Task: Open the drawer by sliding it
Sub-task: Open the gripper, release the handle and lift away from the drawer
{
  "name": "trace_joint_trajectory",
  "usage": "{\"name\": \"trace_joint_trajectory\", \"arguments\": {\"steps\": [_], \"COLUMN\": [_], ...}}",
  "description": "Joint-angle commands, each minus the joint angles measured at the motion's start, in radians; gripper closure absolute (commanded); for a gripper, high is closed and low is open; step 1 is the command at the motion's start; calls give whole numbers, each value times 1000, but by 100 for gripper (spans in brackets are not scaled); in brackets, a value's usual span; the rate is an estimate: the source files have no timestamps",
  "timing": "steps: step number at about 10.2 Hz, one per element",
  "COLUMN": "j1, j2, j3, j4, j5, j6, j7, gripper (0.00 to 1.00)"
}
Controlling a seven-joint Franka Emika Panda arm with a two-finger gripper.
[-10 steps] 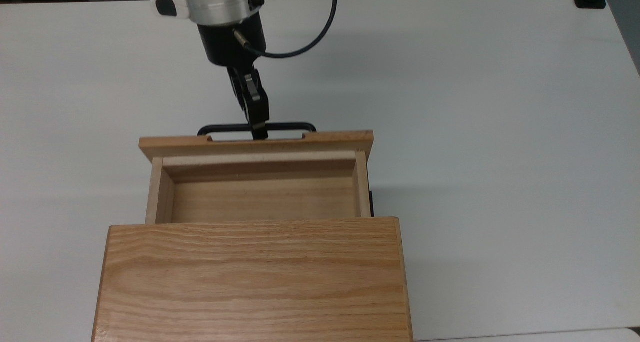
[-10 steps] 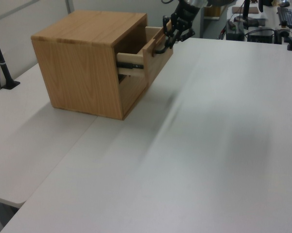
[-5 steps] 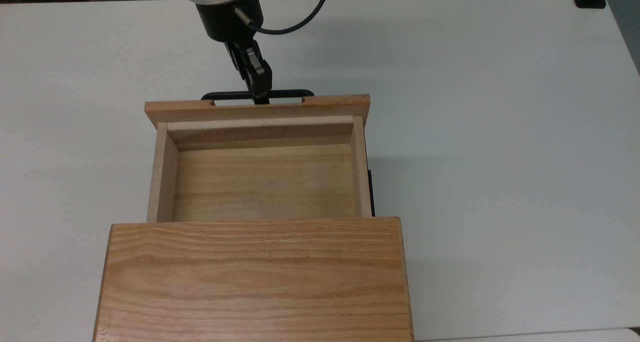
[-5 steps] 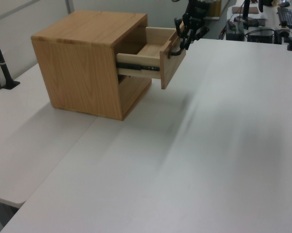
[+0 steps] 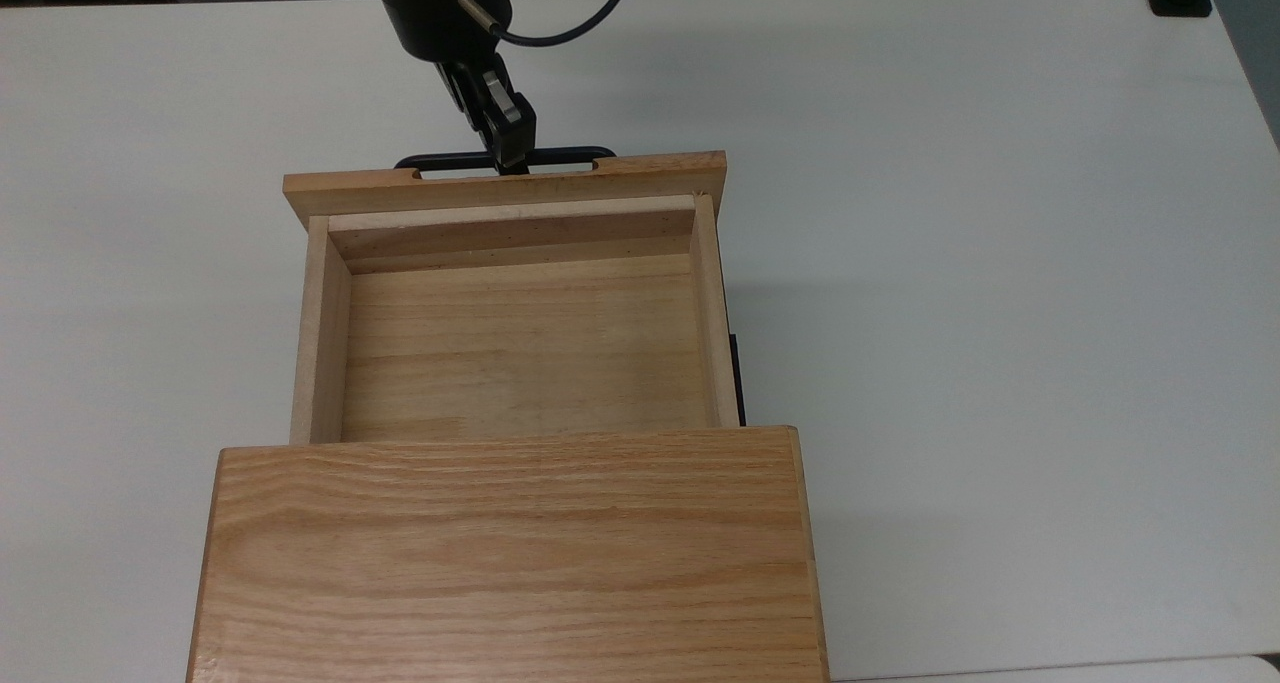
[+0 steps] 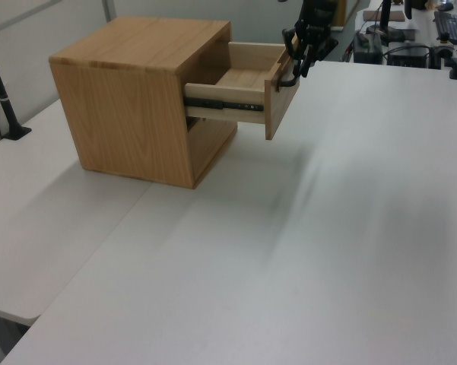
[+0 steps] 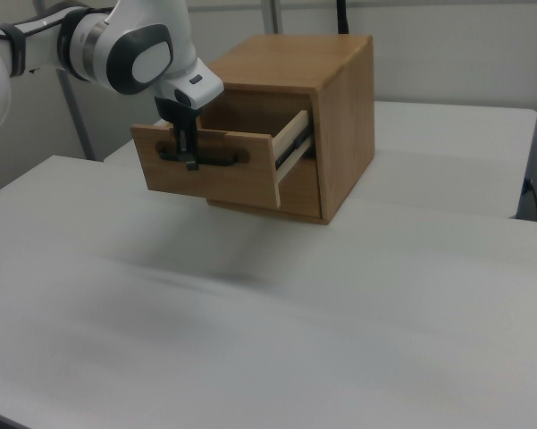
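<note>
The light oak drawer (image 5: 520, 343) stands pulled far out of the wooden cabinet (image 5: 510, 553) and its inside is bare. Its front panel (image 7: 210, 168) carries a long black bar handle (image 5: 505, 160). My gripper (image 5: 510, 158) comes down from above and is shut on the middle of that handle. In the left view the drawer (image 6: 247, 91) juts out on a black slide rail (image 6: 220, 104), with the gripper (image 6: 300, 62) at its front. In the right view the gripper (image 7: 188, 154) grips the handle (image 7: 204, 159) at the panel's left half.
The cabinet rests on a wide white table (image 5: 1000, 263). A black cable (image 5: 585, 18) loops from the wrist. A black stand (image 6: 4, 99) rises at the left view's left edge, and desk clutter (image 6: 410, 30) sits behind the table.
The drawer has slid further out of the cabinet, toward the top view's top, with my gripper moving the same way while holding the handle.
</note>
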Motion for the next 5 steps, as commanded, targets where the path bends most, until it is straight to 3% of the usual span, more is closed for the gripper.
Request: {"name": "trace_joint_trajectory", "arguments": {"steps": [1, 2, 5], "j1": [17, 17, 16], "j2": [-84, -84, -102], "j3": [11, 11, 15], "j4": [-11, -1, 21], "j5": [24, 24, 21], "j6": [-53, -63, -118], "j7": [-194, -194, -195], "gripper": [29, 0, 0]}}
